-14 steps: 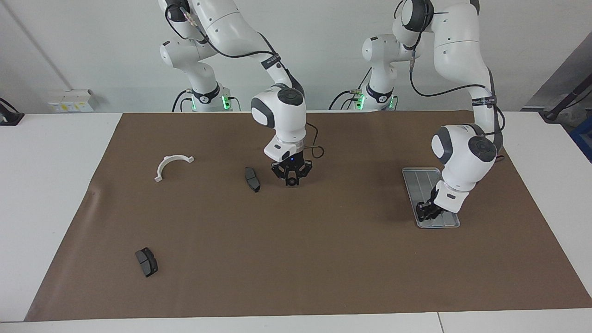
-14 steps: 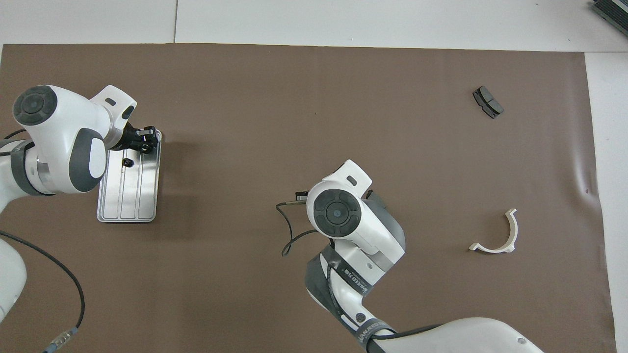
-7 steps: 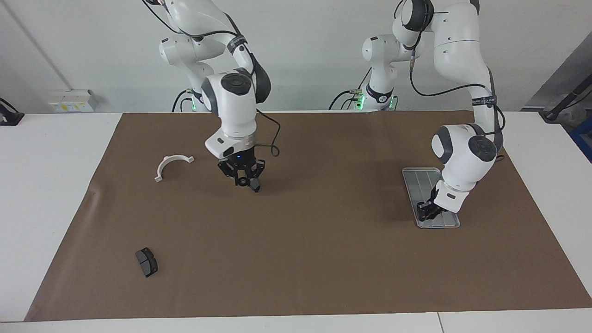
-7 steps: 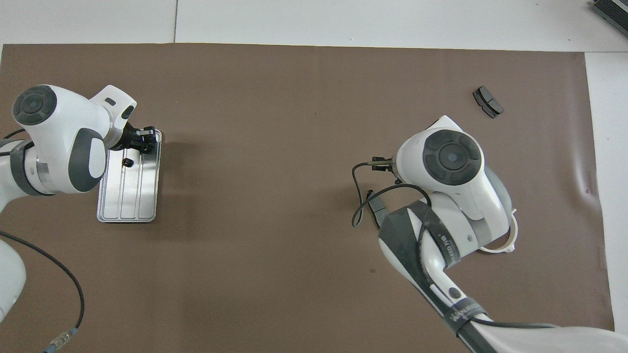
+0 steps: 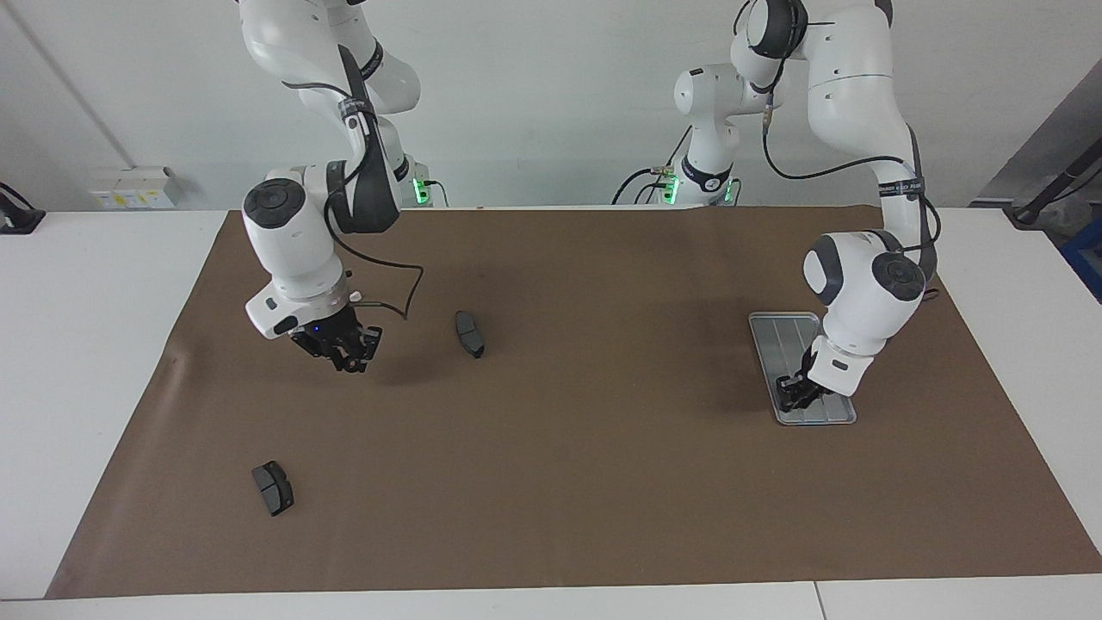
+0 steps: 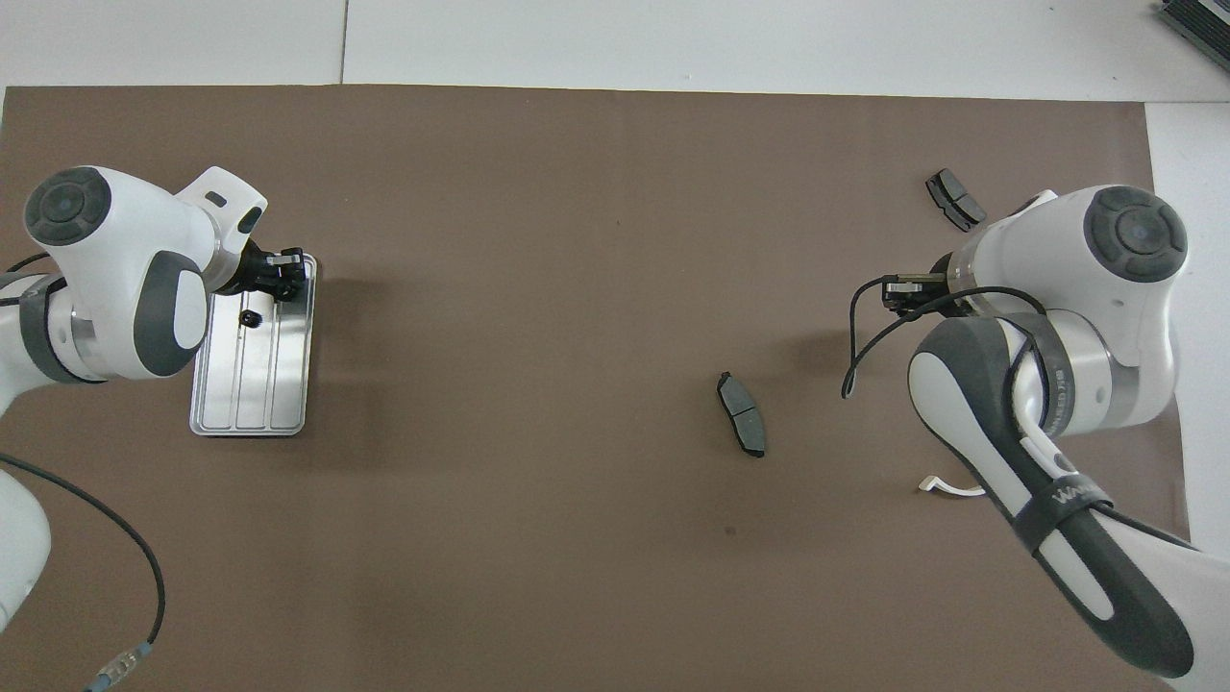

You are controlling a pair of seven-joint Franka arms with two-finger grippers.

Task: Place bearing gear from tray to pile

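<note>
The silver ridged tray lies toward the left arm's end of the table. A small black bearing gear rests on it, hidden by the wrist in the facing view. My left gripper is down at the tray's end farther from the robots, shut; what it grips, if anything, is hidden. My right gripper hangs shut above the brown mat toward the right arm's end, with nothing seen in it. The pile is out of view.
One dark brake pad lies mid-table, and another lies farther from the robots near the right arm's end. A white curved bracket peeks out under the right arm. The brown mat covers the table.
The right arm swung from mid-table toward its own end, uncovering the middle brake pad and covering the white bracket. The left gripper narrowed at the tray without moving away.
</note>
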